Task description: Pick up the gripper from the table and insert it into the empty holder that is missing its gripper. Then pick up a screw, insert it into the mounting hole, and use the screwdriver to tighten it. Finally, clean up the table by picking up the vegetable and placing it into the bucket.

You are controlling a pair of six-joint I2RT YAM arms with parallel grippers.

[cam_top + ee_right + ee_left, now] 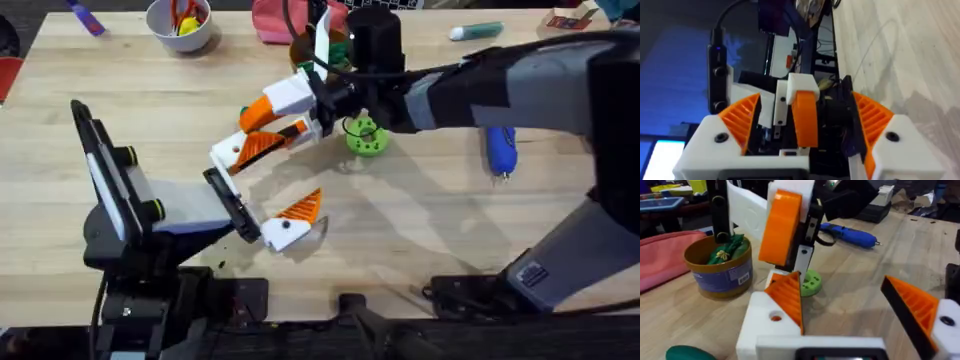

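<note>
Left claw (275, 180): spread wide, holding nothing, well above the desk (420, 230).
Gripper (787, 297): orange ribbed wedge on the left claw's white mount, beside the mounting hole (775, 316).
Right claw (283, 118): just above that mount; open. The left claw's orange and white finger (805, 117) sits within its span.
Open room: desk right of the claws, bare but for the green disc, up to the screwdriver (500, 150), which lies well apart at far right.
Left wrist view adds: bucket (720, 272) with green contents, vegetable (687, 352) on the desk near it, green disc (810, 285) behind the mount.

Light wooden table (560, 215); dark floor along its near edge.
</note>
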